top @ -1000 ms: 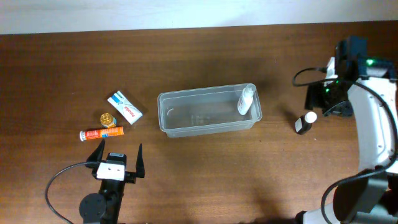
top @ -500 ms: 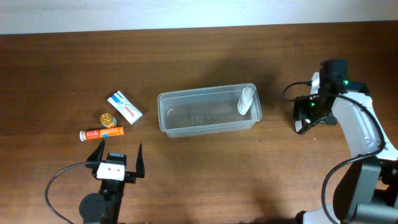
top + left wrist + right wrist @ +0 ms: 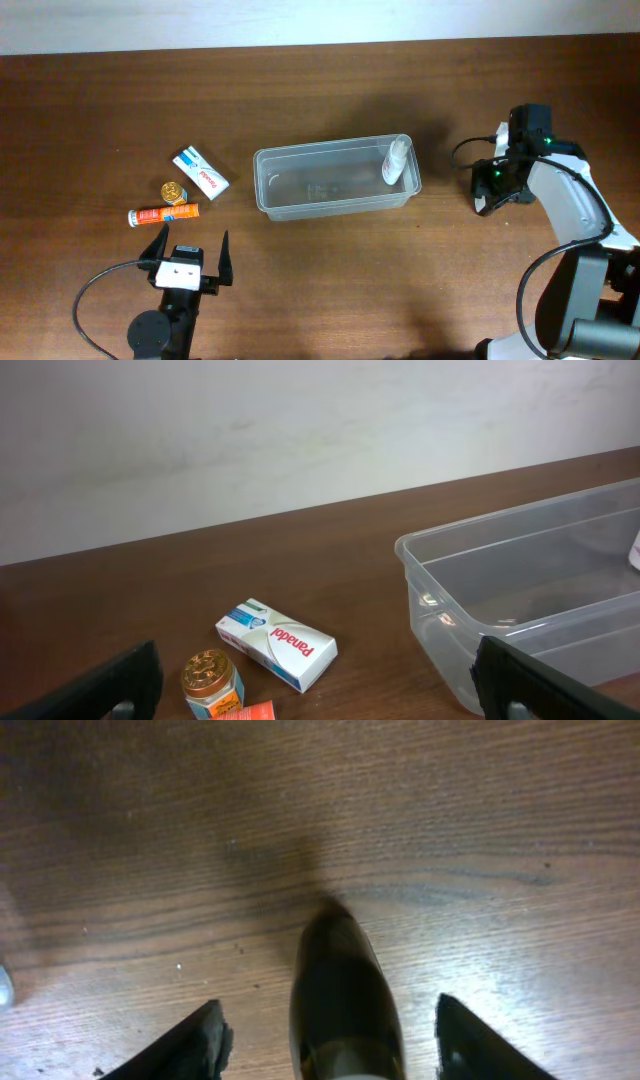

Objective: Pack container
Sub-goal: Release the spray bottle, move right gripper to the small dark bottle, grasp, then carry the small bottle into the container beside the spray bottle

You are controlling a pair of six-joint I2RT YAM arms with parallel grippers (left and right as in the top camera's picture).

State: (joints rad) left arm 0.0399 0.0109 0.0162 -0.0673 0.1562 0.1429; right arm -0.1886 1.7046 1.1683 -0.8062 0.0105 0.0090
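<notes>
The container (image 3: 320,150), a clear plastic tub, stands mid-table, and its near left corner shows in the left wrist view (image 3: 500,515). A white bottle (image 3: 396,160) leans inside its right end. My right gripper (image 3: 490,195) is to the right of the tub, open. In the right wrist view its fingers (image 3: 327,1005) straddle a small dark bottle (image 3: 345,990) standing on the wood, with a gap on both sides. My left gripper (image 3: 193,238) is open and empty at the front left; its fingers (image 3: 312,680) frame the small items.
Left of the tub lie a white Panadol box (image 3: 200,171) (image 3: 277,643), a small gold-lidded jar (image 3: 173,190) (image 3: 211,678) and an orange tube (image 3: 163,214) (image 3: 250,712). Black cables trail from both arms. A pale wall runs along the table's far edge.
My right arm has moved left and down from the far right, and its open jaws are now over the dark bottle. The left arm has not moved.
</notes>
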